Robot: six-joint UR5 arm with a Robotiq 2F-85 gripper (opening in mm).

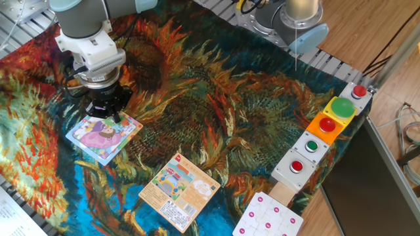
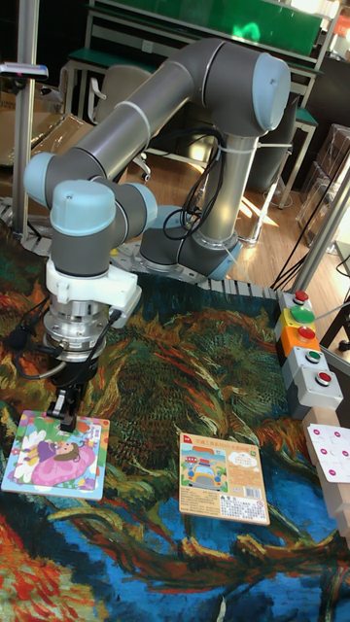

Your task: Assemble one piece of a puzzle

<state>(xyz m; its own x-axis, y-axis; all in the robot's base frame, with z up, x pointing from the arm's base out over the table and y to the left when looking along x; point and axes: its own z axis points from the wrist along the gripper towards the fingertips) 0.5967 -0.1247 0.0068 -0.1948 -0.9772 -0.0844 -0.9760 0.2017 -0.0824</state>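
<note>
Two fixed cameras show the dark two-finger gripper [image 1: 109, 118] of the grey UR5 arm low over the far edge of the flat square pastel jigsaw puzzle [image 1: 103, 137], which lies on the sunflower-print cloth [image 1: 230, 111] at the table's left. You cannot tell how far the jaws stand apart, nor whether they grip anything; the small pale jigsaw piece cannot be made out in either view and may be hidden at the fingertips or already seated. Judged from this pose, the insertion step is in hand. The risk for you: if the piece is skewed against its socket, downward pressure could buckle it or slide the whole puzzle across the soft cloth; lifting before release could drag it out again. The fixed view looks down and shows the puzzle's picture, the orange printed card [image 1: 178, 191], the white board with pink dots [image 1: 268, 217] and the button box [image 1: 325, 133]. The tall fixed view shows the fingers [image 2: 67, 405] meeting the puzzle's [image 2: 55, 453] upper edge from the front, and the whole arm.
</note>
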